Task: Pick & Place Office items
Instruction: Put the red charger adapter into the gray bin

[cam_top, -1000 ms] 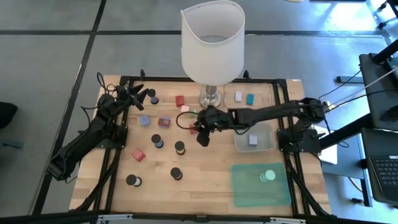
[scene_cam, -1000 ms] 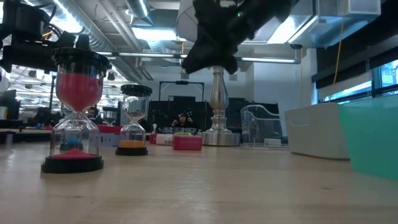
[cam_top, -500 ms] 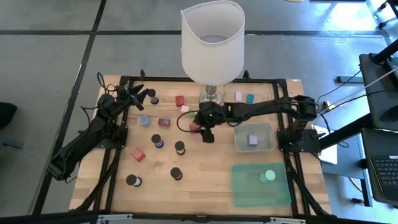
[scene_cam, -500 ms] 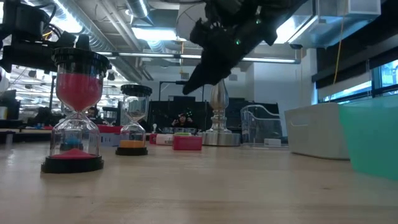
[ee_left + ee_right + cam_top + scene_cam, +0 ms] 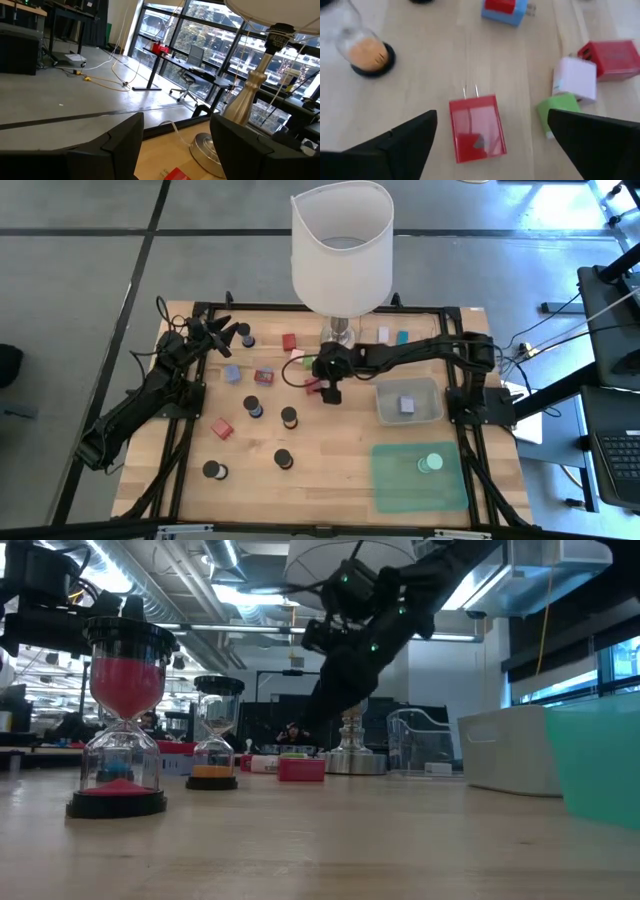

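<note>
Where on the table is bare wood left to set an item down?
Bare wood lies between the hourglasses and the green mat, along the near edge. It is crowded by the lamp base, where the right gripper hangs over a red plug among other plugs.

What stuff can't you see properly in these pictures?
- Red plug block: in the high view, the open right gripper above hides most of it.
- Pale block in the grey tray: too small from above to identify.
- Left gripper: high view too small to show its fingers' gap.
- White lampshade: cut off by the left wrist view's edge.
</note>
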`<state>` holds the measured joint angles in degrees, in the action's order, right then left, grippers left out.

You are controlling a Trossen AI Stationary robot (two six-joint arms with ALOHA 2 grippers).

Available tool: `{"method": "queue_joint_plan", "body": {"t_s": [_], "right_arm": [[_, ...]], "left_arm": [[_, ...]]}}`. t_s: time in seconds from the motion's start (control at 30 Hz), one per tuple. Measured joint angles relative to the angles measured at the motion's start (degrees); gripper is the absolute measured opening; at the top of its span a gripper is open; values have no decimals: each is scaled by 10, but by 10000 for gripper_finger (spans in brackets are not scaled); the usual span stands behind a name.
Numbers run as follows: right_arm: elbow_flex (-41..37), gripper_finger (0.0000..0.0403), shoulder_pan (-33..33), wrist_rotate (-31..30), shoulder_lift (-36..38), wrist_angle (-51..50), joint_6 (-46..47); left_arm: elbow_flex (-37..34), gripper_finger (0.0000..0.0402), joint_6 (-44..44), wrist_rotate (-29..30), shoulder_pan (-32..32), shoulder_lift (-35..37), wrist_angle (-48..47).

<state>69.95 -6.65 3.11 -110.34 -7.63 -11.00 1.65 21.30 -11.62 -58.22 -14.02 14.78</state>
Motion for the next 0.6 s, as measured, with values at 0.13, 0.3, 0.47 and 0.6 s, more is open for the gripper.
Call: {"method": "queue_joint_plan", "body": {"t_s": [0.13, 0.3, 0.47, 0.6], "right_arm": [[0, 397, -1, -1, -19, 8, 0], [0, 398, -1, 11, -37, 18, 0], [0, 398, -5, 37, -48, 20, -1], [0, 398, -10, 60, -48, 23, -16]], "left_arm": [[0, 226, 0, 0, 0, 0, 0], [0, 226, 0, 0, 0, 0, 0], [0, 226, 0, 0, 0, 0, 0], [0, 226, 0, 0, 0, 0, 0]]}}
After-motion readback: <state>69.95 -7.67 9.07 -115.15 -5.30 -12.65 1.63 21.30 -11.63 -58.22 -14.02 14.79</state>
